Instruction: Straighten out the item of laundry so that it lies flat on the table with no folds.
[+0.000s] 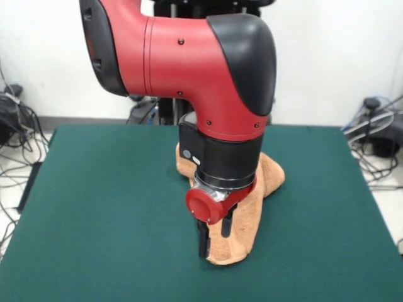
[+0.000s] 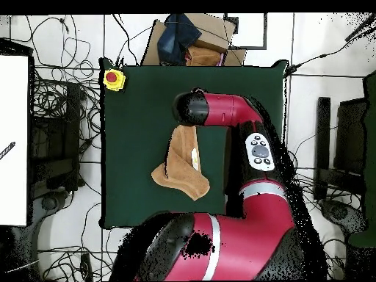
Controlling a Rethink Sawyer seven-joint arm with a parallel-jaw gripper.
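The peach-orange towel point(image 1: 242, 236) lies bunched and folded in a long strip on the dark green table point(image 1: 107, 207), right of the middle. My gripper point(image 1: 214, 236) points down at the towel's near end, at or touching the cloth, and the arm's red and black wrist point(image 1: 223, 157) covers the towel's middle. In the overhead view the towel point(image 2: 183, 165) runs as a narrow rumpled band from under the black elbow point(image 2: 189, 109) towards the robot's base, and the gripper is hidden beneath the arm. The jaws stand open.
A yellow box with a red button point(image 2: 113, 79) sits on one table corner. A cardboard box with dark cloth point(image 2: 192, 37) stands just beyond the table edge. Cables point(image 1: 12, 126) lie on the floor at both sides.
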